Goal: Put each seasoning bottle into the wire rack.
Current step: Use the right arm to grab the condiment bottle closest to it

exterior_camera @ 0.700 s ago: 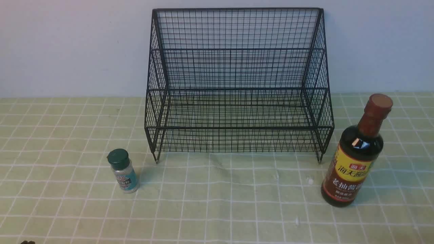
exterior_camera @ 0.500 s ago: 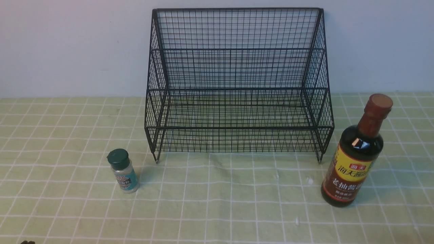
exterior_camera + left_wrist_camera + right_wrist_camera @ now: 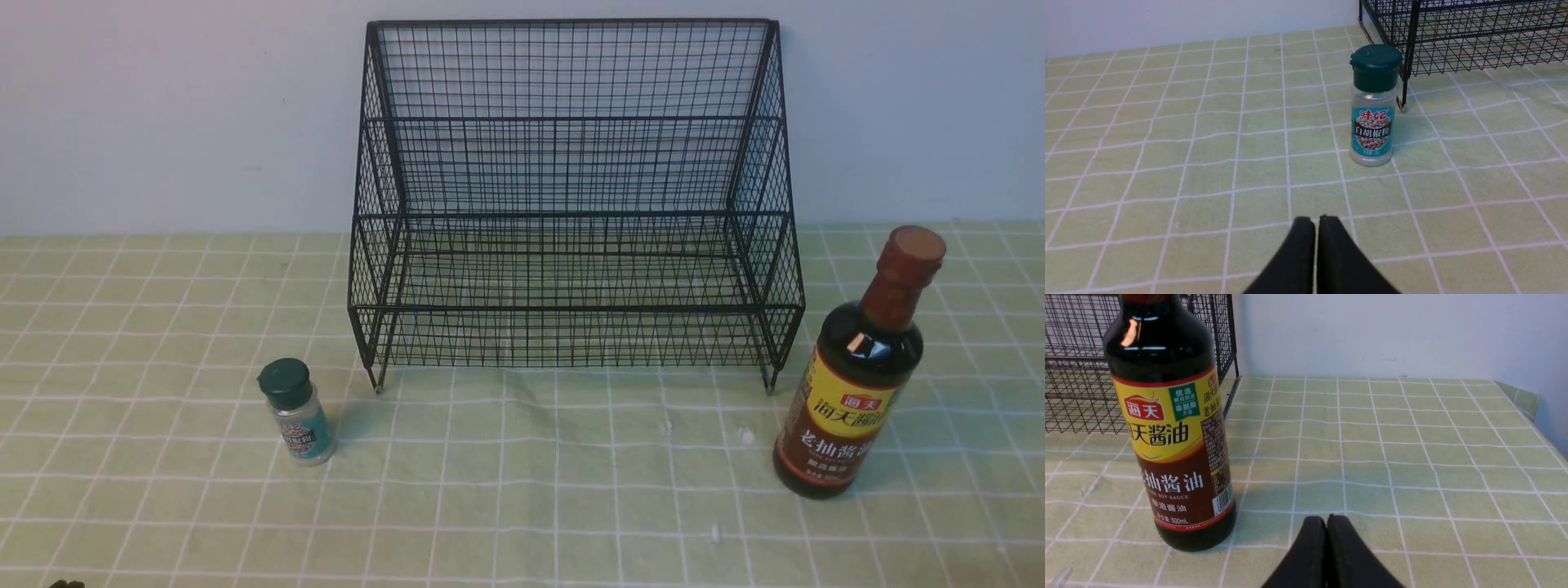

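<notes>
The wire rack [image 3: 571, 309] fills the upper middle of the front view. It stands on its short feet on the counter [image 3: 522, 506], which is covered with a pale green cloth with a white grid. Its tall back is close to the plain wall [image 3: 180, 114]. Nothing sits on its mesh floor.

The small shaker [image 3: 298, 412], clear with a dark green cap and a teal label, stands upright in the lower left of the frame. It is outside the rack, near its front left foot but not touching it.

The tall soy-sauce bottle [image 3: 849, 416] stands upright at the right of the frame, just beside the rack's front right corner and also outside it. It has dark contents, a brown-red cap and a yellow-and-brown label.

In the left wrist view, the left gripper [image 3: 1316, 222] is low over the cloth with its two black fingers pressed together and nothing between them. The shaker is ahead of it and apart from it, and the rack's corner foot is just behind the shaker.

In the right wrist view, the right gripper [image 3: 1326, 522] is likewise closed tip to tip on nothing. The soy-sauce bottle is near it, off to one side of its line and not touching it. The bottle's cap is cut off by the frame edge, and the rack's mesh shows behind the bottle.
</notes>
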Controlling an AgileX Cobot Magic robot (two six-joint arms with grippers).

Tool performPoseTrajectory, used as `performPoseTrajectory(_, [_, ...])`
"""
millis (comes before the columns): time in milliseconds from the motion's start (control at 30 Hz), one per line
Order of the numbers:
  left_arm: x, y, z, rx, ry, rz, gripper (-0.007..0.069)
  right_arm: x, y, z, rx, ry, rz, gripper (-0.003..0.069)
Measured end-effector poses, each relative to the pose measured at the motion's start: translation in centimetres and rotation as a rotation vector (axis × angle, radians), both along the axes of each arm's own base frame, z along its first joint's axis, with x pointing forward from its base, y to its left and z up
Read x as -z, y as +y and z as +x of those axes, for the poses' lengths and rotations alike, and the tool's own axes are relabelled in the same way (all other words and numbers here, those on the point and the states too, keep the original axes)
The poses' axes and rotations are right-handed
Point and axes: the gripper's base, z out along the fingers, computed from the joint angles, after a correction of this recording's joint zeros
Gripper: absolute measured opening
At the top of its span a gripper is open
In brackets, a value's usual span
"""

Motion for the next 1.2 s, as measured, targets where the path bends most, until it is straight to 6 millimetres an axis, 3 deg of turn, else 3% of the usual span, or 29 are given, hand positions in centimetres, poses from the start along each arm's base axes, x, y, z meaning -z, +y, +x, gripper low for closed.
performPoseTrajectory(433, [0.0, 0.0, 0.0, 0.000, 0.000, 0.000, -0.0006, 0.0, 0.0, 0.0, -0.001, -0.007, 0.017, -0.0015])
performPoseTrajectory(567, [0.0, 0.0, 0.0, 0.000, 0.000, 0.000, -0.0006, -0.5, 0.3, 0.2, 0.003, -0.081, 0.201, -0.0015])
performPoseTrajectory(767, [0.0, 0.0, 0.0, 0.000, 0.000, 0.000, -0.0006, -2.3, 0.1, 0.2, 0.043, -0.291, 0.742, -0.0015])
performPoseTrajectory(833, [0.0, 0.0, 0.0, 0.000, 0.000, 0.000, -0.0006, -2.6, -0.1, 0.2, 0.055, -0.325, 0.823, -0.0015])
performPoseTrajectory(1200, [0.0, 0.0, 0.0, 0.000, 0.000, 0.000, -0.0006, -3.7, -0.6, 0.0, 0.076, -0.434, 0.801, -0.0015])
